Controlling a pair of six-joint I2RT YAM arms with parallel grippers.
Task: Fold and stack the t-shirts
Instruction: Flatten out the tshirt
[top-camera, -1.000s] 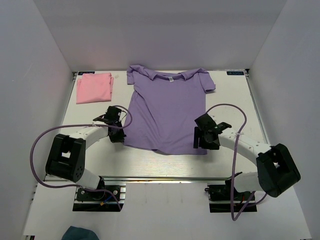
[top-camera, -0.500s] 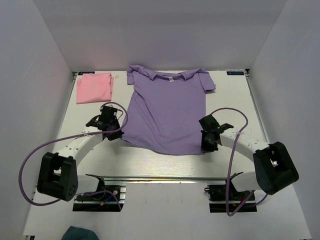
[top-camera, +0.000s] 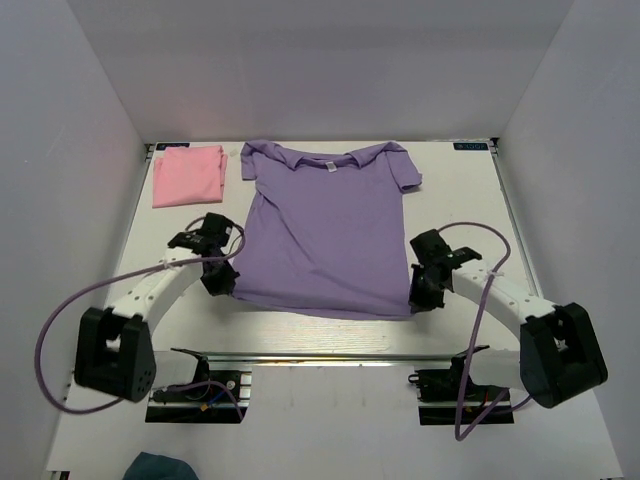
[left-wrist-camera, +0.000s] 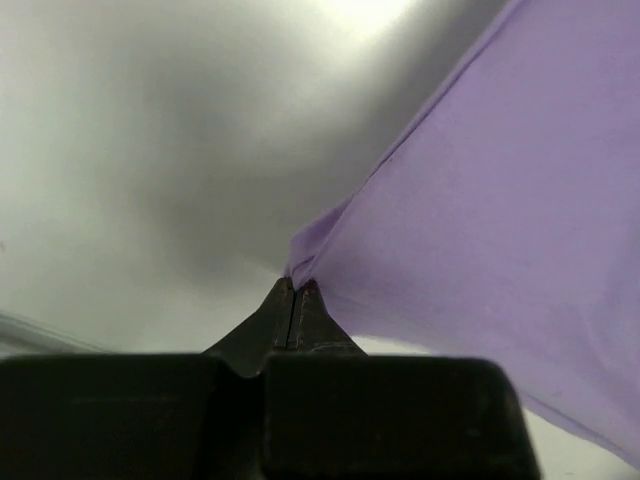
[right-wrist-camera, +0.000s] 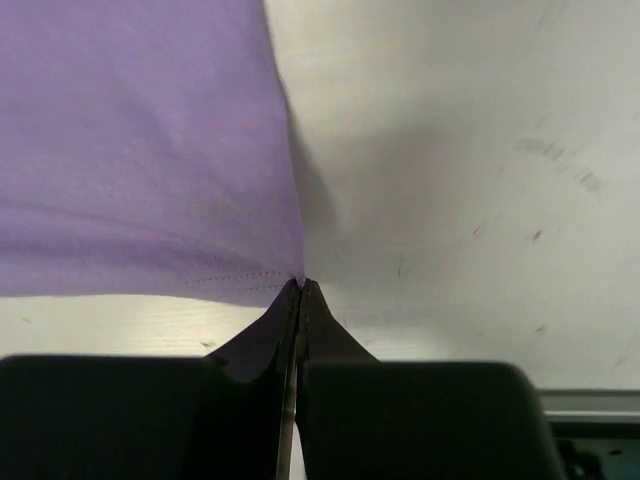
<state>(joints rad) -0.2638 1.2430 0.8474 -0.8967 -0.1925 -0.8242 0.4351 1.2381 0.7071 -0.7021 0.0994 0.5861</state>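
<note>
Firmly, left gripper (top-camera: 222, 284) and right gripper (top-camera: 419, 298) clamp both hem corners of the lavender t-shirt (top-camera: 325, 240); white table (top-camera: 465, 200) shows outside.

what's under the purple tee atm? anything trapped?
Only white table shows around the purple tee and below its two near corners, pinched by the left gripper and right gripper. Spread cloth hides the rest. The pink tee lies apart, far left.
</note>
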